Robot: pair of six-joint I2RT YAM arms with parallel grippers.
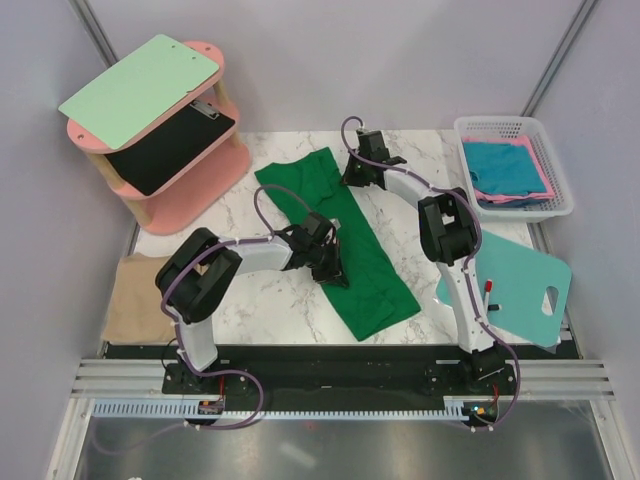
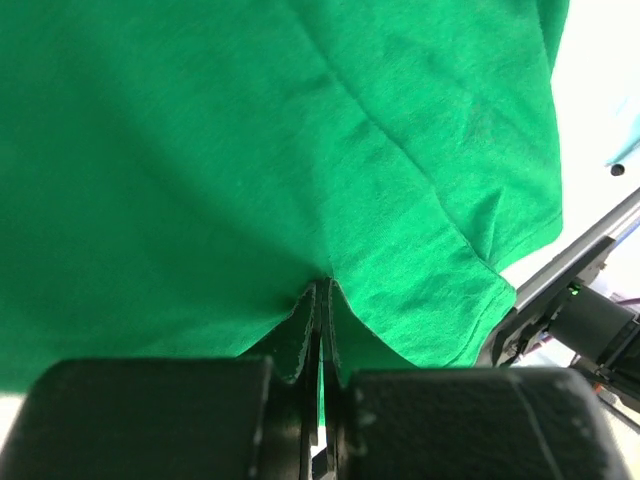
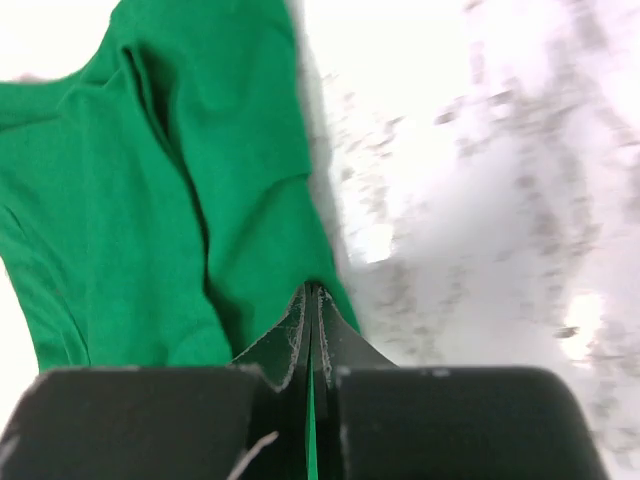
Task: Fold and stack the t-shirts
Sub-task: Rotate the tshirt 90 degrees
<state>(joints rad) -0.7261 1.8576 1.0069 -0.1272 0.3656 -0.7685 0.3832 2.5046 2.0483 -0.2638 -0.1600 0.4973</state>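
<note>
A dark green t-shirt (image 1: 372,270) lies as a long diagonal strip on the marble table (image 1: 265,300). My left gripper (image 1: 335,272) sits at the strip's left edge near its middle, shut on a pinch of the green cloth (image 2: 300,130). In the left wrist view the gripper (image 2: 322,285) has fabric running between its closed fingers. My right gripper (image 1: 353,178) is at the strip's far end, shut on the cloth's edge (image 3: 120,230). In the right wrist view a thin green line shows in the gripper (image 3: 312,290). A tan-beige t-shirt (image 1: 135,295) lies at the left. Teal-blue (image 1: 502,165) and pink (image 1: 535,162) t-shirts lie in a basket.
A white basket (image 1: 560,170) stands at the back right. A mint-teal board with a hole (image 1: 520,290) lies at the right edge by the right arm. A pink two-tier shelf (image 1: 215,165) with a pale green clipboard (image 1: 140,90) stands at the back left.
</note>
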